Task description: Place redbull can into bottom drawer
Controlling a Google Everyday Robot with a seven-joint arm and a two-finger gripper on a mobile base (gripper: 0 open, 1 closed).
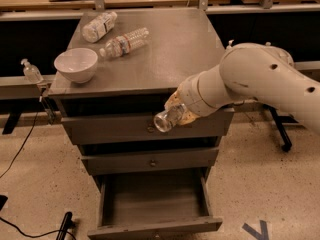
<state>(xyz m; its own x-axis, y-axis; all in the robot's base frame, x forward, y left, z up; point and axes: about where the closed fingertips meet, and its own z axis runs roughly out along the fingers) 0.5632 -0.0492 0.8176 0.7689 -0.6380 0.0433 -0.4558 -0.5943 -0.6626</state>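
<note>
The redbull can (pixel 164 120), a small shiny silver can, is held tilted with its end pointing down-left, in front of the top drawer's face. My gripper (pixel 179 113) is shut on the can at the end of the white arm that reaches in from the right. The bottom drawer (pixel 155 228) is pulled open below, and its plain grey interior shows nothing inside. The can hangs well above the drawer's opening, roughly over its middle.
On the cabinet top (pixel 175 49) stand a white bowl (pixel 76 64) and two clear water bottles lying on their sides (pixel 99 26) (pixel 124 41). The two upper drawers are shut. A small pump bottle (pixel 31 71) sits at the left. A black cable and stand (pixel 64 226) lie on the floor.
</note>
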